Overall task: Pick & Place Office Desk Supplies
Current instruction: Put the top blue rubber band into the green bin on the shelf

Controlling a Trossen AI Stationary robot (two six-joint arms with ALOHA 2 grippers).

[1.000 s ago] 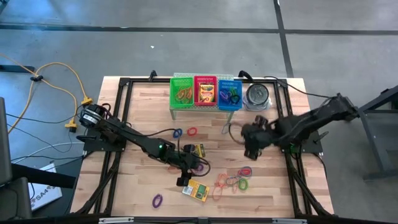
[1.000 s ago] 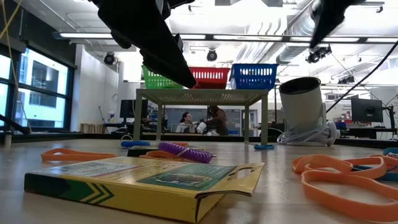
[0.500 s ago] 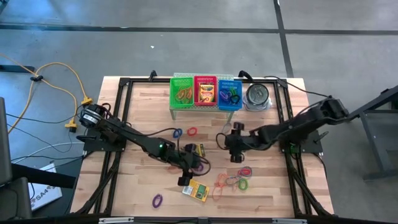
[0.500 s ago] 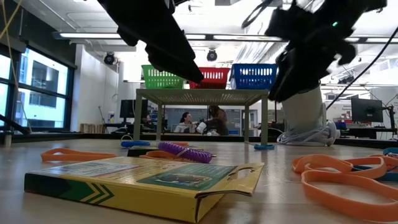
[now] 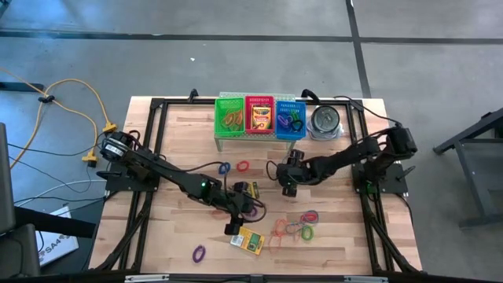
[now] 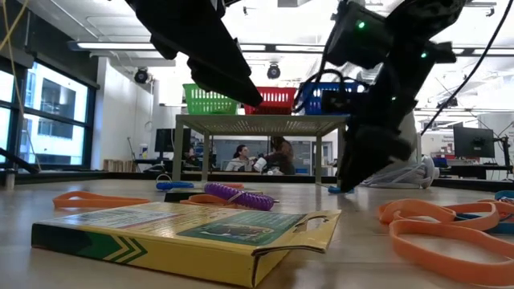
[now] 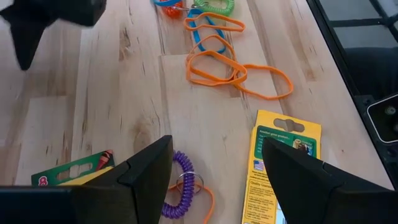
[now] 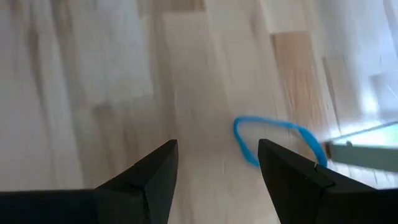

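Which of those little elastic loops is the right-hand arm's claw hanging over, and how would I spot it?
Find the raised rack of three mesh baskets at the table's far edge. Just in front of its blue end lies a thin blue rubber band, alone on bare wood, below the open right gripper. Some other bands lie heaped nearer the front edge.

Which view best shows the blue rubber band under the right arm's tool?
The right wrist view: the blue rubber band lies flat on bare wood just beyond the open right tool. The low view shows only a sliver beside the arm. The high view hides it under the arm; the left wrist view misses it.
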